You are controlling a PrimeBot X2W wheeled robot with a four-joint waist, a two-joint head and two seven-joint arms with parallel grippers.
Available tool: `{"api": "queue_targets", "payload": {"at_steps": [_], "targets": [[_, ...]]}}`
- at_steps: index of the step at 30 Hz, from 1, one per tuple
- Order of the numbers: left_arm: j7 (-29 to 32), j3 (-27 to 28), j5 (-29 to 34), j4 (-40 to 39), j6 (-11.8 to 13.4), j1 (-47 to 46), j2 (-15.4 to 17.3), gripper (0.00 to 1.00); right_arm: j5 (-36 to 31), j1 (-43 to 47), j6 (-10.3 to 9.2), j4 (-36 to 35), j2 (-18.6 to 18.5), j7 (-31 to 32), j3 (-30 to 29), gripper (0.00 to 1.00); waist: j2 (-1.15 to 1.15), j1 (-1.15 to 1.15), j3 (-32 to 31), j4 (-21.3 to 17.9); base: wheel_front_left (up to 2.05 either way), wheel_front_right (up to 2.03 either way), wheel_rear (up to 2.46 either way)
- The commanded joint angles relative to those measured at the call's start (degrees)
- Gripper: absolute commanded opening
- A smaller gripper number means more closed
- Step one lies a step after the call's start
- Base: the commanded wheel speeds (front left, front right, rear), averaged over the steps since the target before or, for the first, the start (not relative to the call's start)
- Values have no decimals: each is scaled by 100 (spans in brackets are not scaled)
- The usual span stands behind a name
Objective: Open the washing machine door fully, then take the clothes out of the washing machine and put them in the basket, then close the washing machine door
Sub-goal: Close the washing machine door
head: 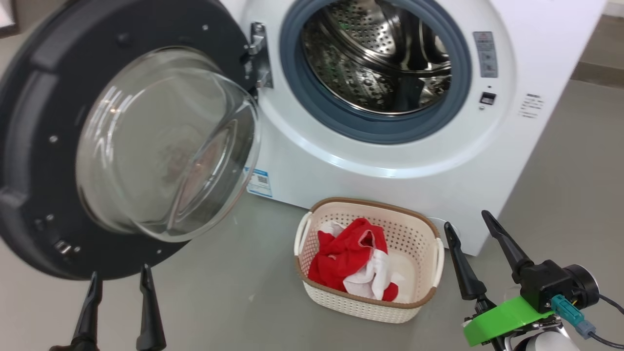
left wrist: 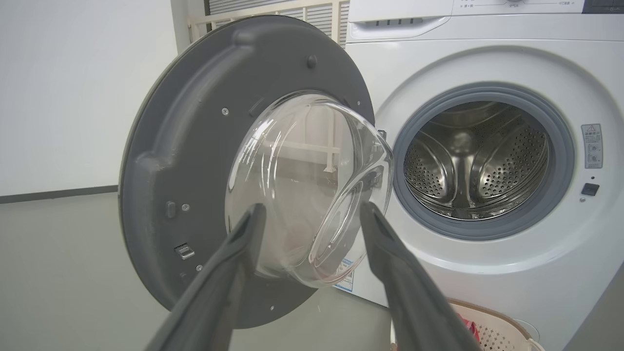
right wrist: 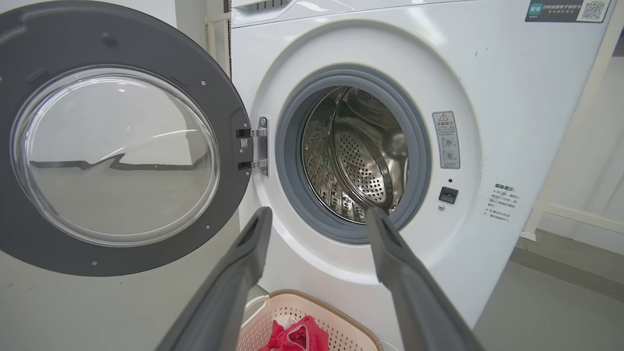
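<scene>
Swinging shut, the washing machine door (head: 29, 122) may be stopped unlatched if pushed weakly by the wide, empty left hand (head: 119, 271).

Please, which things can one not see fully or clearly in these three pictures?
- Head view: the number of clothes in the basket; they are bunched together.
- Right wrist view: the lowest part of the drum, behind the right gripper's jaws.
- Left wrist view: most of the basket, cut by the bottom edge and the left gripper's jaws.
- Every view: the warning sticker's print, too small.
</scene>
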Motion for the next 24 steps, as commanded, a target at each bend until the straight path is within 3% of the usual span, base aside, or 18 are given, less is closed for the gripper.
{"api": "queue_targets", "payload": {"at_steps": [1, 10, 21, 22, 23, 24], "targets": [[13, 213, 47, -185, 62, -109, 89, 100, 43, -70, 26, -147, -18, -36, 139, 100, 0, 0, -64, 230, 0, 0, 0], [69, 284, 76, -295, 186, -7, 138, 100, 102, -13, 26, -135, -18, -36, 215, 100, 0, 0, -198, 548, 0, 0, 0], [55, 303, 44, -354, 252, 69, 145, 100, 98, -1, 26, -112, -18, -36, 286, 100, 0, 0, -239, 530, 0, 0, 0], [54, 301, 48, -350, 255, 65, 149, 76, 99, -1, 26, -107, -18, -36, 290, 100, 0, 0, -246, 522, 0, 0, 0], [59, 292, 55, -340, 257, 64, 156, 21, 99, -6, 26, -98, -18, -36, 290, 100, 0, 0, -252, 515, 0, 0, 0], [62, 281, 58, -331, 255, 60, 158, 0, 97, -10, 26, -91, -18, -36, 286, 100, 0, 0, -257, 509, 0, 0, 0]]}}
